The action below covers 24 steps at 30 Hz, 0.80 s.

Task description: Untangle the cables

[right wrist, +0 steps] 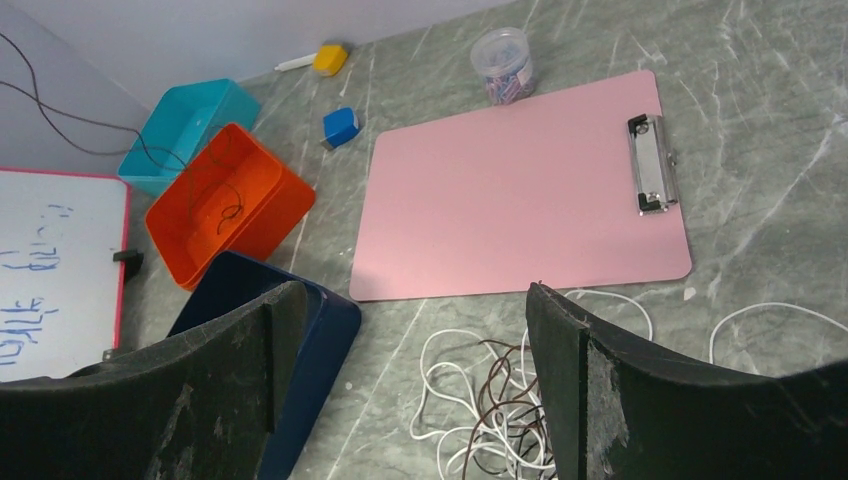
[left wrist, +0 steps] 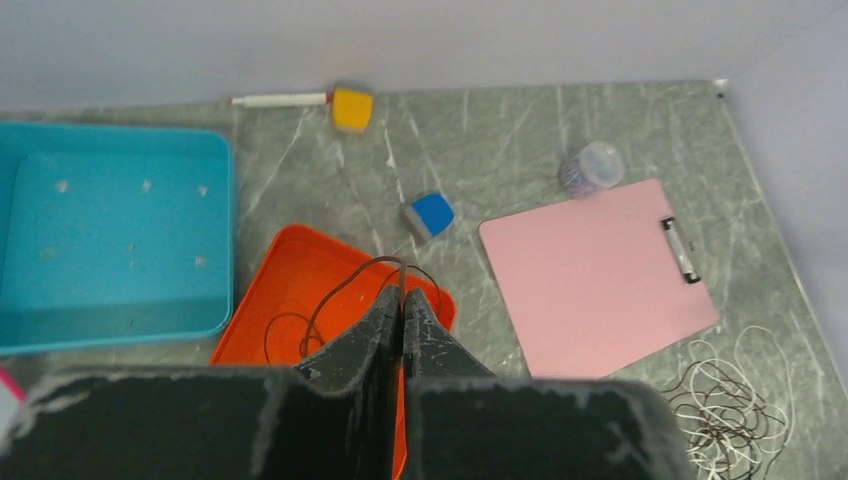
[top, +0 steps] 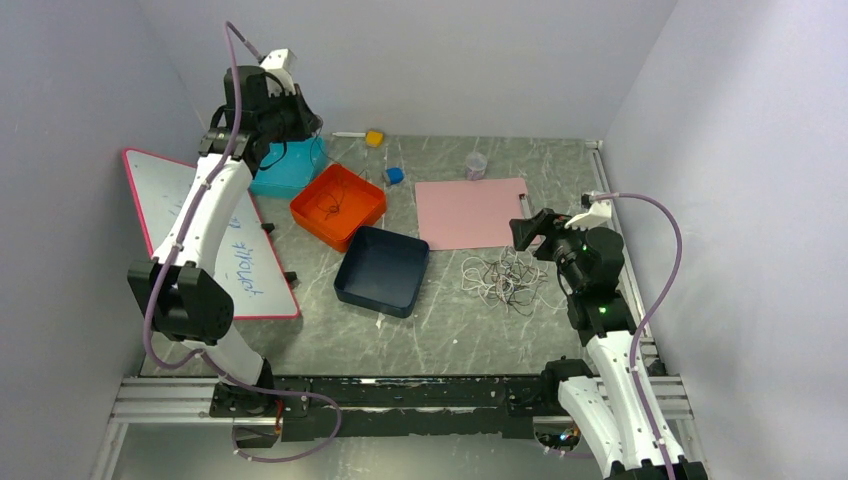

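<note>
My left gripper point(left wrist: 403, 298) is raised above the orange tray point(left wrist: 270, 290) at the back left and is shut on a thin dark brown cable point(left wrist: 330, 296). That cable arcs out of the fingertips and its loose end loops inside the tray point(top: 333, 206). The other cables point(top: 508, 278), white and dark brown, lie in a small tangle on the table in front of the pink clipboard. My right gripper point(right wrist: 412, 296) hovers open well above the table, holding nothing. The tangle's right part is hidden behind its right finger point(right wrist: 600, 380).
A dark blue tray point(top: 375, 297) sits left of the tangle. A teal tray point(top: 283, 178), a whiteboard point(top: 150, 190), the pink clipboard point(top: 470, 212), a blue block point(top: 395, 175), a yellow block point(top: 374, 138) and a small jar point(top: 476, 165) are also on the table.
</note>
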{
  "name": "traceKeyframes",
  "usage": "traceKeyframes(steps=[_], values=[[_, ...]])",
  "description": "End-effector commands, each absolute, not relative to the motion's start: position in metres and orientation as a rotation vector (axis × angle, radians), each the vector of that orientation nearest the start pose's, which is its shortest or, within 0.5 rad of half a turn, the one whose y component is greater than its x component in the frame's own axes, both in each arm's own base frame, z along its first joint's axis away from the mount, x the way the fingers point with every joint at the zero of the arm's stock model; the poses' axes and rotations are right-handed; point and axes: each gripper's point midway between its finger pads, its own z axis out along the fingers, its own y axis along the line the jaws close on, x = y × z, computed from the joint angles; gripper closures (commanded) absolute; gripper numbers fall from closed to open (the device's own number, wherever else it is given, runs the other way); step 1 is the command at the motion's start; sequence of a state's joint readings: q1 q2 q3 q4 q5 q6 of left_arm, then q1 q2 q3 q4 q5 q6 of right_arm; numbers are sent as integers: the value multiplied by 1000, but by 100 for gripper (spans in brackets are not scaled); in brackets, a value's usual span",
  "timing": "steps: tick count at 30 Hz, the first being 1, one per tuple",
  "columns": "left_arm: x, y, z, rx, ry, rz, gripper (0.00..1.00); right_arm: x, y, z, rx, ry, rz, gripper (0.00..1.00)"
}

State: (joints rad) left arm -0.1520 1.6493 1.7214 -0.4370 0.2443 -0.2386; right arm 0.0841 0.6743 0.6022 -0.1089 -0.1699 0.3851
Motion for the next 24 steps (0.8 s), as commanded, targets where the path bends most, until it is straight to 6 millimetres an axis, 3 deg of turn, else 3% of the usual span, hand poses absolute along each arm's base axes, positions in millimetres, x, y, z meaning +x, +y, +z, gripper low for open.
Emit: traceKeyframes(steps=[1,11,24], values=[[490,-112,327,43,1919,-418,93,292,71,240,135,1753,507,16],[493,-104,273,24,2036,-363,93,292,72,236,137,1758,512,16],[510,-122,134,65,2366,-431,93,292,75,233,124,1770,529,16]])
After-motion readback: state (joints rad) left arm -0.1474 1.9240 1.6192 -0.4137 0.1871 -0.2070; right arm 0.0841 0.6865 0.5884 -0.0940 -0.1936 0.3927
